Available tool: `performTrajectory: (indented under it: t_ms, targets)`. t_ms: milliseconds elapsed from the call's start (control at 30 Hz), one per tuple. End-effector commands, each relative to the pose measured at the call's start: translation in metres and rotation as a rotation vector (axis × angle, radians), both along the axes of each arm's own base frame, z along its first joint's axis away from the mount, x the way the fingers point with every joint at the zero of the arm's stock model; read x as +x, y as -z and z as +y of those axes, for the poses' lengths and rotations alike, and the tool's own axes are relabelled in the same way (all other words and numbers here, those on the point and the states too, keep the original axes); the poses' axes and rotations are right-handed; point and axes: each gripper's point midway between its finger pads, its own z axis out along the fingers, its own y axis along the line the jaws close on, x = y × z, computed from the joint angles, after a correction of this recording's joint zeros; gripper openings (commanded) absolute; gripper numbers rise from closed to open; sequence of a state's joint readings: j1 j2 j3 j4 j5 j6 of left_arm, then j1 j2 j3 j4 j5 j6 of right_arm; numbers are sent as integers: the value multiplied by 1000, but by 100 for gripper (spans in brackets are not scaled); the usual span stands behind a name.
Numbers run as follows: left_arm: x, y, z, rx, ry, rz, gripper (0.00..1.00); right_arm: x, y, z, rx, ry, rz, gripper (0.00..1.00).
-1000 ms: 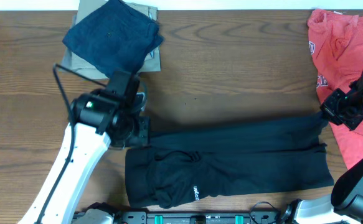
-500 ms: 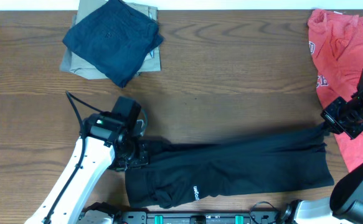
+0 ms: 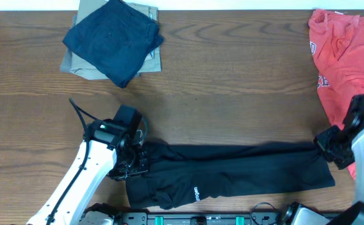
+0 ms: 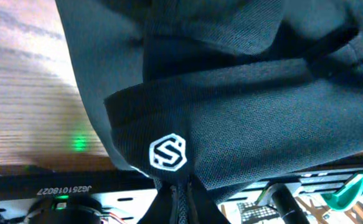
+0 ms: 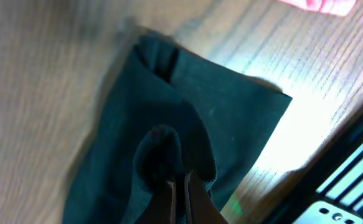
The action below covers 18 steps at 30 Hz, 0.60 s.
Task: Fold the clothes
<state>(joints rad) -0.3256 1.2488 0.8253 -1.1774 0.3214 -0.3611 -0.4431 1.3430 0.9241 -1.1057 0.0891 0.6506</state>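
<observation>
Four garments lie on the wooden worktop [image 3: 231, 94]. One is the black T-shirt [image 3: 231, 172], drawn out into a long, narrow band along the near edge, with small white lettering [image 3: 195, 193] showing on its lower fold. Two tools hold it, one at each end. The left tool [image 3: 139, 164] is clenched on the shirt's left end; in the left wrist view the cloth runs down into the closed tool, with one white hexagonal mark [image 4: 168, 152] just above the pinch. The right tool [image 3: 324, 142] is clenched on the shirt's right upper corner, and the right wrist view shows black fabric bunched between its closed fingers [image 5: 197, 199]. At the far left, one navy garment [image 3: 113, 40] rests on one light grey garment [image 3: 82, 65]. One red shirt [image 3: 341, 56] lies crumpled at the far right.
</observation>
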Motion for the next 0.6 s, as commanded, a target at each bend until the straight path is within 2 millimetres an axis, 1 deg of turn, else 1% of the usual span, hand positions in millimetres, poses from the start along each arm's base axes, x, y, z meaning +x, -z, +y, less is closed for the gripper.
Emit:
performTrajectory:
  t_ms: [0,167,267,300,400,433,467,567]
  targets:
    - [-12,4,-4,-29,-11,43,7,-6,-3,-8,-53,68,-24,1]
    - [-27,14,-2,-31,-16,99,7,-3,-6,-21,-76,118,-66,1]
    - [-35,16,-5,-56,-21,129,8,0,-7,-33,-88,133,-96,1]
    - [-36,16,-6,-63,-23,134,11,0,-8,-34,-87,131,-101,1]
    - [-37,16,-8,-72,-25,143,14,-2,-8,-37,-91,113,-96,2]
    - [-38,16,-7,-71,-25,145,17,-2,-7,-37,-93,107,-92,2]
    - [-39,16,-7,-70,-25,148,25,-2,-8,-37,-94,102,-91,2]
    - [-41,15,-6,-68,-21,155,26,-2,-8,-38,-95,101,-91,3]
